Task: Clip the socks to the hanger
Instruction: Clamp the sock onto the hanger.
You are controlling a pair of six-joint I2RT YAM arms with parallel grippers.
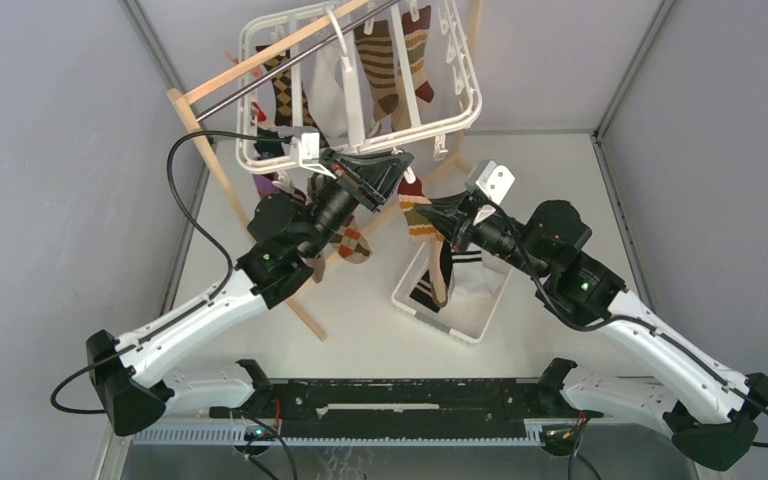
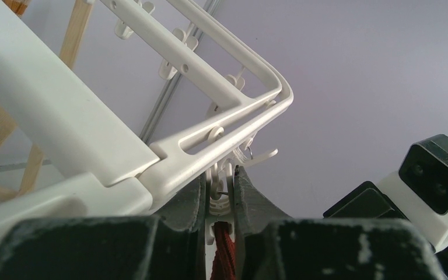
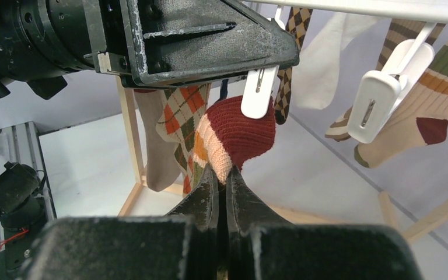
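The white hanger (image 1: 460,110) hangs from the rod at the back with several socks clipped to it. It fills the upper left of the left wrist view (image 2: 210,87). My left gripper (image 1: 398,166) (image 2: 220,175) is shut on a white clip (image 2: 221,201) at the hanger's near corner, with dark red sock fabric (image 2: 223,256) between the clip's jaws. My right gripper (image 1: 430,212) (image 3: 220,172) is just below it. It is shut on the peach band of a striped sock with a red end (image 3: 239,131) (image 1: 412,192), held up into that clip (image 3: 258,93).
A wooden stand (image 1: 210,150) with a metal rod (image 1: 260,88) carries the hanger. A white slotted basket (image 1: 480,322) below my right gripper holds black-and-white striped socks (image 1: 438,285). An argyle sock (image 3: 181,116), a white sock (image 3: 321,64) and striped socks (image 3: 431,87) hang nearby, beside a free clip (image 3: 379,99).
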